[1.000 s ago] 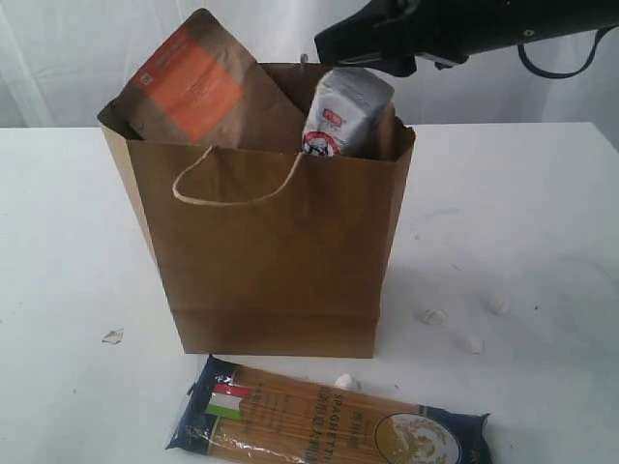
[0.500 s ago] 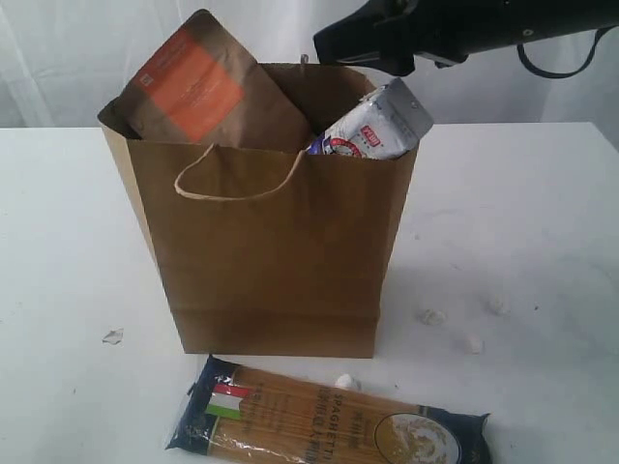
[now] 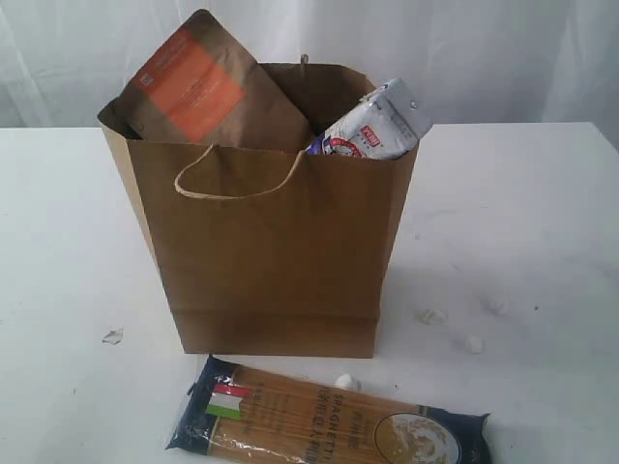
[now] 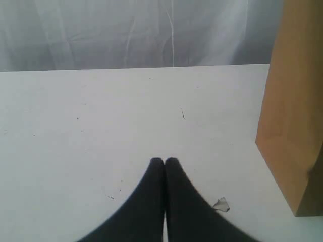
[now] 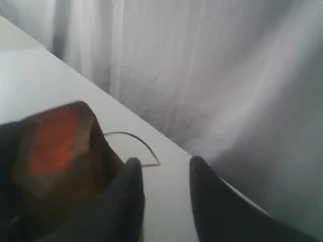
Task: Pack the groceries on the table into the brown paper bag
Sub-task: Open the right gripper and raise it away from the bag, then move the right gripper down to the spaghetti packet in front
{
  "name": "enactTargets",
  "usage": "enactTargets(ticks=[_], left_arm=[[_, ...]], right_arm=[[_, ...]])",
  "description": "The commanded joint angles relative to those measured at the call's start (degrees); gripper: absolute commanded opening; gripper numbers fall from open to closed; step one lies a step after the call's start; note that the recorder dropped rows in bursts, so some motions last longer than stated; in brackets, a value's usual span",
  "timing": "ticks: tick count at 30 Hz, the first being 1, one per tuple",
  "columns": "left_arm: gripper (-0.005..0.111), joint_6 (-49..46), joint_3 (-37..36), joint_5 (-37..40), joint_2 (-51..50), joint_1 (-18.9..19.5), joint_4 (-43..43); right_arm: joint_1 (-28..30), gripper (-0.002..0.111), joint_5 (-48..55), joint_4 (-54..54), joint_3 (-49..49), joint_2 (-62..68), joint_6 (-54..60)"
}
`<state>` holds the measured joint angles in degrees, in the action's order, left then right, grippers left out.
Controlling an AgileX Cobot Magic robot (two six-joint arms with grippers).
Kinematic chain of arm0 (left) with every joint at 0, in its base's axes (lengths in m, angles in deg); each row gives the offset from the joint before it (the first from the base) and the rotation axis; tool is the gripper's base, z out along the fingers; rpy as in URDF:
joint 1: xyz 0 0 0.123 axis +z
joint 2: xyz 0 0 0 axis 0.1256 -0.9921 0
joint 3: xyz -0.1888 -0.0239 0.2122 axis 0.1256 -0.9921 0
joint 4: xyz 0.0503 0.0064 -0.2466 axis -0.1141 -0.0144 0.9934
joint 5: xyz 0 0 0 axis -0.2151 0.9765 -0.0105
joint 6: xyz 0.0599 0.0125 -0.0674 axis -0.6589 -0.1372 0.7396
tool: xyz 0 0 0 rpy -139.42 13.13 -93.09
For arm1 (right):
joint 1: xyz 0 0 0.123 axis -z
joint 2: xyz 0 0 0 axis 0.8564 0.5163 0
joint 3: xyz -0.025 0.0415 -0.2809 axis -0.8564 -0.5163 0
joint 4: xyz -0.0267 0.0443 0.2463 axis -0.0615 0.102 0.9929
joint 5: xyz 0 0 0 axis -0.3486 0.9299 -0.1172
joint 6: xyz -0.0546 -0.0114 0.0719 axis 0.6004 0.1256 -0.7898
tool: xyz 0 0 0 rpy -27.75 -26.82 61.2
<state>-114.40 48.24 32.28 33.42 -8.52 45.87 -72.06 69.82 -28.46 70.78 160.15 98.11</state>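
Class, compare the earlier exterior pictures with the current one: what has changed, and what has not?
The white packet tipped from upright to leaning rightward on the brown paper bag's rim. The right gripper, above it earlier, has left the exterior view, open and empty. The brown pouch, spaghetti packet and bag stayed put.

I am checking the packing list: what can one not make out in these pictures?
- Exterior view: whatever lies lower in the paper bag, hidden by its front wall; only the pouch and the white packet stick out.
- Exterior view: the spaghetti packet's near side, cut off by the lower edge.
- Right wrist view: the pouch label, too blurred to read.
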Motion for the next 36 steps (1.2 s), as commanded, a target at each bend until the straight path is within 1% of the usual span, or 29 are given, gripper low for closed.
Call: enactTargets(ticks=[1, 4, 8, 11, 13, 15, 17, 22, 24, 26, 29, 32, 33, 34, 36], left_arm=[[0.000, 0.08, -0.18, 0.17, 0.36, 0.01, 0.73], [0.000, 0.08, -0.18, 0.17, 0.36, 0.01, 0.73], [0.000, 0.08, -0.18, 0.17, 0.36, 0.01, 0.73], [0.000, 0.08, -0.18, 0.17, 0.36, 0.01, 0.73], [0.000, 0.08, -0.18, 0.17, 0.36, 0.01, 0.73], [0.000, 0.08, -0.18, 0.17, 0.36, 0.01, 0.73], [0.000, 0.08, -0.18, 0.17, 0.36, 0.01, 0.73], [0.000, 0.08, -0.18, 0.17, 0.40, 0.01, 0.63], [0.000, 0.08, -0.18, 0.17, 0.40, 0.01, 0.63], [0.000, 0.08, -0.18, 0.17, 0.40, 0.01, 0.63], [0.000, 0.08, -0.18, 0.31, 0.40, 0.01, 0.66], [0.000, 0.08, -0.18, 0.36, 0.40, 0.01, 0.21], [0.000, -0.04, -0.18, 0.61, 0.40, 0.01, -1.13], [0.000, -0.34, -0.18, 0.92, 0.40, 0.01, -4.99], [0.000, -1.15, -0.18, 2.60, 0.40, 0.01, -19.85]], right_arm=[[0.04, 0.019, 2.98, -23.55, -0.01, -3.16, -15.11], [0.04, 0.012, 12.58, -43.65, -0.01, -3.23, -27.25], [0.04, 0.005, 27.51, -63.72, -0.01, -1.42, -41.24], [0.17, 0.003, 33.42, -74.03, -1.10, -0.61, -52.21], [0.57, 0.003, 34.34, -77.18, -2.40, -0.61, -57.67], [1.08, 0.003, 34.48, -76.35, -3.59, -0.61, -61.40], [1.08, 0.003, 34.48, -71.80, -5.33, -0.61, -61.62], [1.08, 0.003, 33.77, -52.04, -10.01, -0.74, -49.26], [1.08, 0.003, 33.65, -41.67, -12.38, -0.74, -42.12], [0.65, 0.003, 33.76, -33.67, -14.56, -0.74, -34.69], [-2.13, 0.003, 33.76, -27.34, -17.60, -0.74, -26.34], [-6.73, 0.003, 33.52, -24.99, -19.37, -0.74, -22.55], [-8.19, 0.003, 32.82, -24.99, -19.64, -0.74, -22.55], [-9.63, 0.003, 32.00, -24.99, -19.99, -0.74, -22.55], [-12.90, 0.003, 29.98, -25.12, -20.74, -0.74, -21.83]])
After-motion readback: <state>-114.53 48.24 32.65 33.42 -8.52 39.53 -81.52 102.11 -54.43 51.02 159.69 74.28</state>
